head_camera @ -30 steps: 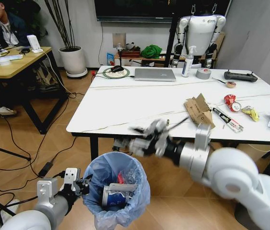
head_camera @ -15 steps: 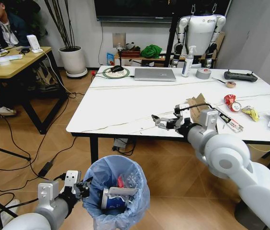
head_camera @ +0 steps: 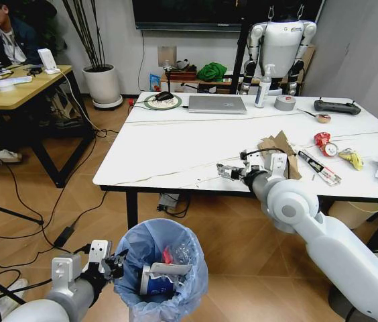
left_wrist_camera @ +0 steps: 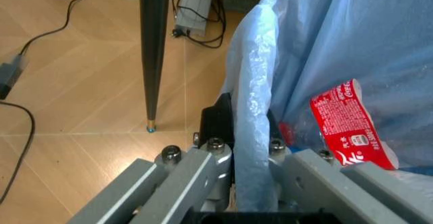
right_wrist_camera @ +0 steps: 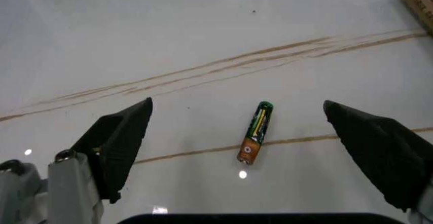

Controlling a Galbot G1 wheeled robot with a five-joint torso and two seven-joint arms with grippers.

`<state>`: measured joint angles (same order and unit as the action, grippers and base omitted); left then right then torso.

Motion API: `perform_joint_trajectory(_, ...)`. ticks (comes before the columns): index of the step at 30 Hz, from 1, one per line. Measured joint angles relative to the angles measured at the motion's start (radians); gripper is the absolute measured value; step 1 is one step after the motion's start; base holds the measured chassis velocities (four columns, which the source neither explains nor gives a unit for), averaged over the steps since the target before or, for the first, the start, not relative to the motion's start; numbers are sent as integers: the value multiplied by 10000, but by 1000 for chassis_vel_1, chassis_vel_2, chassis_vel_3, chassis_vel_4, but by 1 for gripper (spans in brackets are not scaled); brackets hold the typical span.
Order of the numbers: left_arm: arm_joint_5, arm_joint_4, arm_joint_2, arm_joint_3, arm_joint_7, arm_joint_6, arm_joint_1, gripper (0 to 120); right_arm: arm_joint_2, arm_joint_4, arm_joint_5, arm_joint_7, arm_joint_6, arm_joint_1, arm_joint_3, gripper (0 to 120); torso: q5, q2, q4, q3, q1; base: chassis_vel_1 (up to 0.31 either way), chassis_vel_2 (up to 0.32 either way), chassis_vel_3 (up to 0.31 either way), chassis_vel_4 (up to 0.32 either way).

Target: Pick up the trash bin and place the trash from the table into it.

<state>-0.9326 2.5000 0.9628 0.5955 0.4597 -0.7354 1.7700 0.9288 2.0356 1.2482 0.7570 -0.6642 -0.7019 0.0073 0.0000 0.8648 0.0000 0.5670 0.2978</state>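
Across the upper half of the head view, your counter point(head_camera: 175, 144) carries cardboard point(head_camera: 277, 153) and wrappers point(head_camera: 322, 141) right of centre. Bottom centre, trash bin point(head_camera: 163, 267) hangs off left hand point(left_wrist_camera: 245, 148), clamped on its rim. Right hand point(right_wrist_camera: 238, 133), fingers apart, straddles a battery point(right_wrist_camera: 256, 131) near the front edge; open counter all around.
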Motion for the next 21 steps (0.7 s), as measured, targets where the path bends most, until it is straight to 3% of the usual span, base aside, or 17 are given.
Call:
perform_joint_trajectory(5, -291, 0, -47, 14, 121, 0, -11, 0, -57, -11, -59, -52, -7, -116, -5, 75, 0, 0, 0, 0, 0, 0, 0, 0, 0)
perform_joint_trajectory(11, -579, 0, -70, 19, 195, 0, -44, 0, -66, 4, -152, -91, -8, -206, -110, 48, 0, 0, 0, 0, 0, 0, 0, 0, 0)
perform_joint_trajectory(13, -605, 0, -69, 14, 203, 0, -52, 0, -62, -9, -168, -90, -7, -207, -116, 46, 0, 0, 1, 0, 0, 0, 0, 0, 0)
perform_joint_trajectory(17, -696, 0, -105, 33, 226, 0, -76, 0, -68, -64, -204, -92, -5, -207, -118, 27, -1, 0, 0, -2, 0, 0, 0, 0, 0)
perform_joint_trajectory(19, -704, 0, -111, 36, 226, 0, -79, 0, -69, -70, -209, -92, -5, -208, -117, 26, 0, 0, 0, -2, 0, 0, 0, 0, 0)
perform_joint_trajectory(21, -745, 0, -135, 45, 229, 0, -114, 0, -74, -123, -295, -127, -1, -205, -122, 14, -1, 0, 0, -2, 0, 0, 0, 0, 0)
